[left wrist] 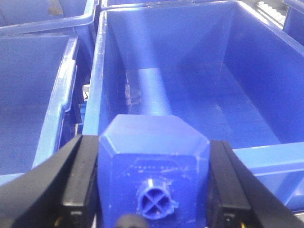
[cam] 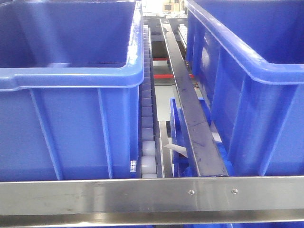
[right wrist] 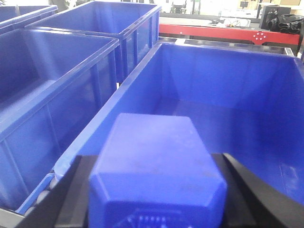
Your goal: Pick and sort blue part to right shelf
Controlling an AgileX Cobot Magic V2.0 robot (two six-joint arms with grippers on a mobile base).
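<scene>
The blue part [left wrist: 152,180] sits clamped in the left gripper [left wrist: 153,145], its stubby neck pointing back at the wrist camera and the black fingers [left wrist: 85,166] pressed on its two flanks. It hangs above the near rim of a bin [left wrist: 102,71], whose floor stretches toward 12 o'clock with no part lying on the visible stretch. The right gripper [right wrist: 154,159] is likewise closed around a second part [right wrist: 152,137], flat face up, poised over another bin [right wrist: 218,80], with more bins at 10 o'clock. In the front view the shelf [cam: 142,194] shows a steel rail at 6 o'clock and white rollers [cam: 148,142] running toward 12 between two bins; neither gripper appears there. By my reading the picking is done, with both parts held at the rack. What is left is the release into a bin and drawing the arms clear
</scene>
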